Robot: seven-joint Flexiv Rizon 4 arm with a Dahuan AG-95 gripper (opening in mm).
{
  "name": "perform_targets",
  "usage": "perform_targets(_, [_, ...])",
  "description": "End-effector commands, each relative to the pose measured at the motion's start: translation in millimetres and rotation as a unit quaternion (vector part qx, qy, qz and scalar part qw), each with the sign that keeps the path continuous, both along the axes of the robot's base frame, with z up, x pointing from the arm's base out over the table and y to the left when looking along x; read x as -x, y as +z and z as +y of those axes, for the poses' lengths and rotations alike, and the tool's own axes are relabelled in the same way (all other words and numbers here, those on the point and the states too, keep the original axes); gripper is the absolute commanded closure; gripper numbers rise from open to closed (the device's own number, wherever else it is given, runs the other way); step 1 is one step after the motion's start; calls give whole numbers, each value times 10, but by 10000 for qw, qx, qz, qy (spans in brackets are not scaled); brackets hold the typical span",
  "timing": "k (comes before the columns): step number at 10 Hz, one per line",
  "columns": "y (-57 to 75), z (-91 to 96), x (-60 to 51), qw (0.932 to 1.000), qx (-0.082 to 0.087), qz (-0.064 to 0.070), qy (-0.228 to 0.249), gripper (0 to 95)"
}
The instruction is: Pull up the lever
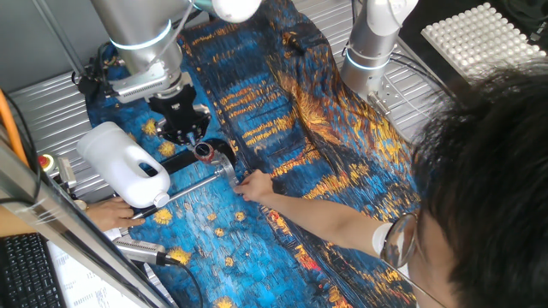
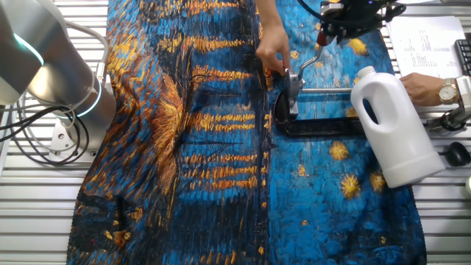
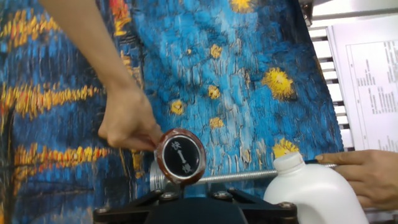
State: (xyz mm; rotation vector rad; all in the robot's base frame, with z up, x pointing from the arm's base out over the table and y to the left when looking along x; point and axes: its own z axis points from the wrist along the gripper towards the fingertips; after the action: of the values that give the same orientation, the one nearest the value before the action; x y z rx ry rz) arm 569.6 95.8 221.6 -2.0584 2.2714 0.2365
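The lever [image 1: 204,151] [image 2: 309,57] stands raised from a black-and-silver clamp [image 1: 218,167] [image 2: 309,126] on the blue-and-orange patterned cloth. Its dark red sleeved end [image 3: 180,157] points straight at the hand camera, as a red ring round a dark face. My gripper [image 1: 195,141] [image 2: 324,33] [image 3: 183,186] sits right at that red end, its black fingers close beside it. The fingertips themselves are mostly hidden in the hand view.
A person's hand [image 1: 253,186] [image 2: 272,51] [image 3: 127,124] steadies the clamp. Another hand [image 2: 419,87] [image 3: 360,171] holds the long silver rod [image 2: 327,90] [image 3: 242,177]. A white jug [image 1: 124,162] [image 2: 394,125] lies beside the clamp. A second arm's base [image 2: 51,81] stands off the cloth.
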Motion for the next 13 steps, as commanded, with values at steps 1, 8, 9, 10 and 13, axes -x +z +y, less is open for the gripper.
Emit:
perform_targets(1, [4, -15, 12, 9999, -102, 53, -83, 950])
perform_targets(8, [3, -30, 17, 9985, -553, 54, 10, 950])
perform_targets(9, [3, -30, 17, 9982, -567, 10, 200, 950])
perform_targets(10, [3, -30, 17, 9978, -550, -15, 371, 950])
perform_targets(13, [3, -30, 17, 9963, -574, -14, 642, 950])
